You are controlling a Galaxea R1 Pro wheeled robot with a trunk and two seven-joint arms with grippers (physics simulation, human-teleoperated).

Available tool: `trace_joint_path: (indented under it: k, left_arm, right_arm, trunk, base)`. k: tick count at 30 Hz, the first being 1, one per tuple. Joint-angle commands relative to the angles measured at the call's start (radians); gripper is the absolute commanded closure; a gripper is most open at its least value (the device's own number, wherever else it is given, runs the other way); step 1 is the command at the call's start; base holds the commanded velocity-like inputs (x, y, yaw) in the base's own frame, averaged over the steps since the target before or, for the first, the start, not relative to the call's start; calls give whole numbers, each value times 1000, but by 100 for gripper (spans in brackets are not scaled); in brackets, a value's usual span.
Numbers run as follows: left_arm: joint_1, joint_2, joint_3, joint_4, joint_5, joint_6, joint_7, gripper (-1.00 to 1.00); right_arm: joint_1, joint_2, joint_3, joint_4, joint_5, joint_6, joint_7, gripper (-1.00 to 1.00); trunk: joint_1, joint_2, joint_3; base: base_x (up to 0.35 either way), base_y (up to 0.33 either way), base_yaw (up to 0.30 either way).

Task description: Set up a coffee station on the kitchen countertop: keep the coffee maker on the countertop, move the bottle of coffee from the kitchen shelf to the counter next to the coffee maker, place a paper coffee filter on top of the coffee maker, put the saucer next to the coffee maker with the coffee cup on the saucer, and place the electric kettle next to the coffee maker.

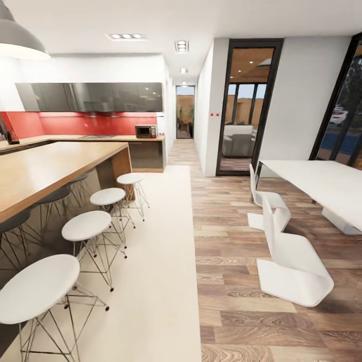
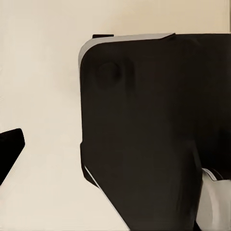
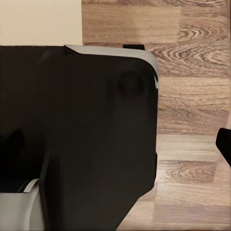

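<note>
An open kitchen with a long wooden desk (image 1: 45,173) and stools (image 1: 86,225) lies ahead, so the robot seems in transit toward it; neither end effector's grip can be told.

4 stools (image 1: 86,225) stood in a row along the bench (image 1: 45,168) at left; a microwave (image 1: 146,131) sat on the far counter (image 1: 90,137); 2 chairs (image 1: 291,266) stood beside the table (image 1: 322,183) at right.

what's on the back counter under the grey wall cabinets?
A microwave sits at the right end of the back counter. Something dark stands at the far left, too small to identify. No coffee maker can be made out from here.
</note>
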Motion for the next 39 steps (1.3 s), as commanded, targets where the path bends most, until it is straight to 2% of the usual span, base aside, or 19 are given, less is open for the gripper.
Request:
trace_joint_path:
  k: [1, 8, 29, 36, 39]
  left_arm:
    - [0, 0, 0, 0, 0, -3, 0, -100]
    - [0, 1, 0, 0, 0, -3, 0, -100]
    - [-3, -2, 3, -1, 0, -3, 4, -100]
    - [-13, 17, 3, -2, 3, -3, 6, -100]
    - [-48, 23, 3, -2, 2, -2, 6, -100]
  right_arm:
    - [-1, 0, 0, 1, 0, -3, 0, -100]
    - [-1, 0, 0, 1, 0, -3, 0, -100]
    - [-1, 0, 0, 1, 0, -5, 0, -100]
    - [-1, 8, 0, -10, -3, -4, 2, -100]
    - [-1, 9, 0, -41, -2, -3, 2, -100]
  trunk:
    - [-4, 6, 2]
    - [-31, 55, 24]
    - [-111, 202, 90]
    - [-138, 251, 112]
    - [-150, 272, 121]
  base:
    - [0, 0, -264]
    - [0, 0, -190]
    - [0, 0, -6]
    - [0, 0, 0]
    - [0, 0, 0]
